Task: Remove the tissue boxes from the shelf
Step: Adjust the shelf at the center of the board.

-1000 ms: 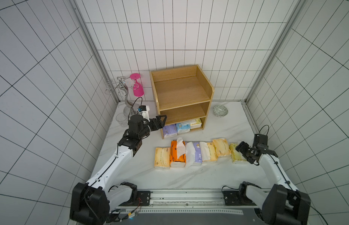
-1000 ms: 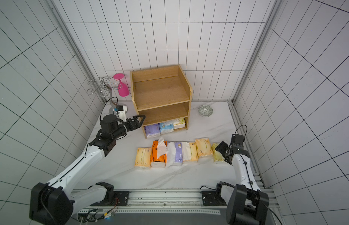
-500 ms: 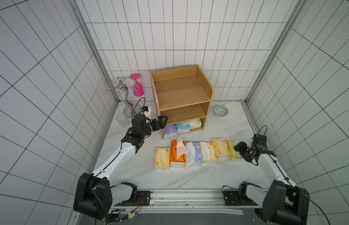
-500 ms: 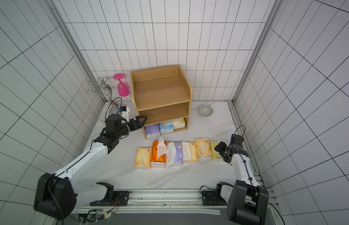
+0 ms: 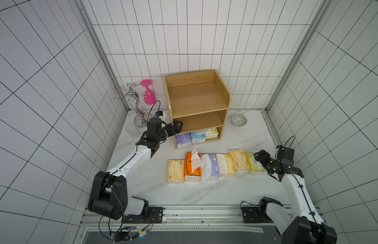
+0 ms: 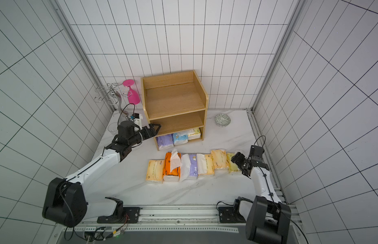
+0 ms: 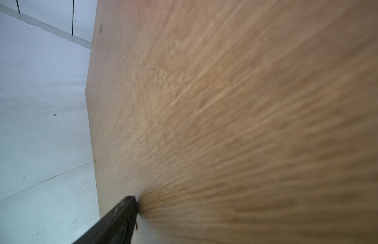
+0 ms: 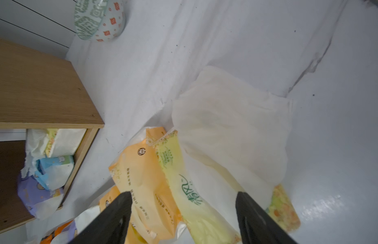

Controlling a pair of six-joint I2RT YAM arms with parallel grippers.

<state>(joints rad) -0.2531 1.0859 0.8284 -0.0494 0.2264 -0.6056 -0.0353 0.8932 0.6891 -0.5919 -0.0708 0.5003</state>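
Over the right end of the row on the bench (image 5: 205, 192), the right tool (image 5: 258, 157) sits low with its jaws a narrow way apart astride the pale yellow tissue pack (image 5: 254, 169). Whether they pinch it cannot be told, and that pack lies just beside five others lined up in front of the shelf (image 5: 196, 99). At the shelf's left front edge, level with the middle tier, the left tool (image 5: 179, 126) shows one finger (image 7: 124, 211), tip against a wood panel, with its jaws apart, though how wide its gap is cannot be told. A purple pack (image 5: 182, 139), a light blue pack (image 5: 197, 136) and a white pack (image 5: 211, 132) lie in the bottom tier.
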